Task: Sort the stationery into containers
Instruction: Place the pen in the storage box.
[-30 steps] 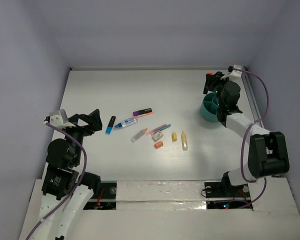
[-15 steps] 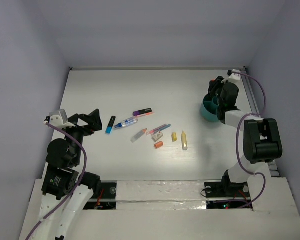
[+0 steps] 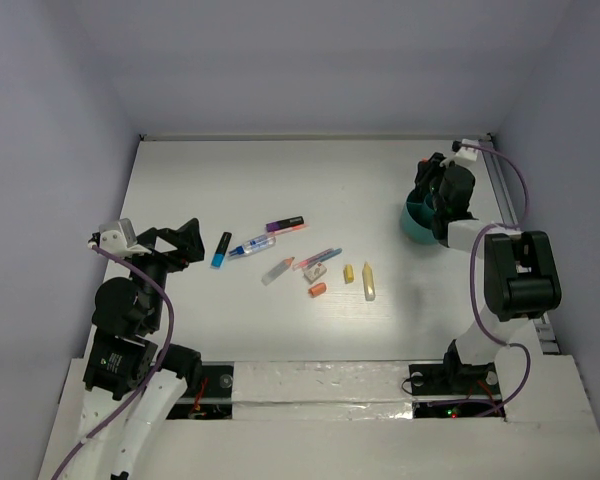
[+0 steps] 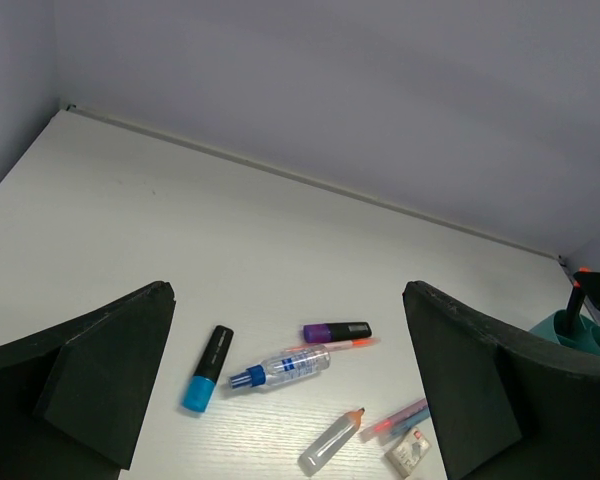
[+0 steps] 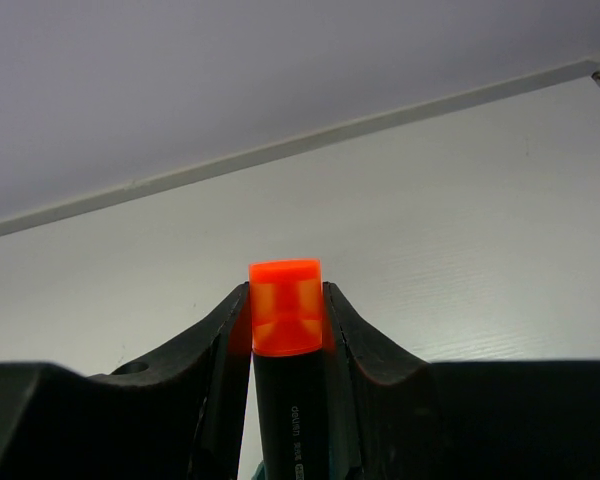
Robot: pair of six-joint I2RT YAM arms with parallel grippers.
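My right gripper [image 5: 286, 300] is shut on an orange highlighter [image 5: 285, 305] with a black body, cap end up. In the top view this gripper [image 3: 442, 193] hangs over the round teal container [image 3: 414, 226] at the far right. Loose stationery lies mid-table: a blue-capped marker [image 3: 221, 249], a blue-white pen [image 3: 252, 245], a purple marker [image 3: 285, 224], a thin pink pen [image 3: 320, 258], a white eraser [image 3: 314, 271], an orange stub [image 3: 318, 289] and two yellow markers [image 3: 368, 281]. My left gripper [image 4: 288, 290] stands wide open and empty, raised at the table's left [image 3: 185, 243].
A clear tube with an orange tip [image 4: 330, 443] lies among the pens. Grey walls close the table on three sides. A metal rail [image 3: 505, 195] runs along the right edge beside the container.
The right arm has moved slightly in from the right edge, and its gripper has stayed over the teal container with the highlighter. The left arm has not moved.
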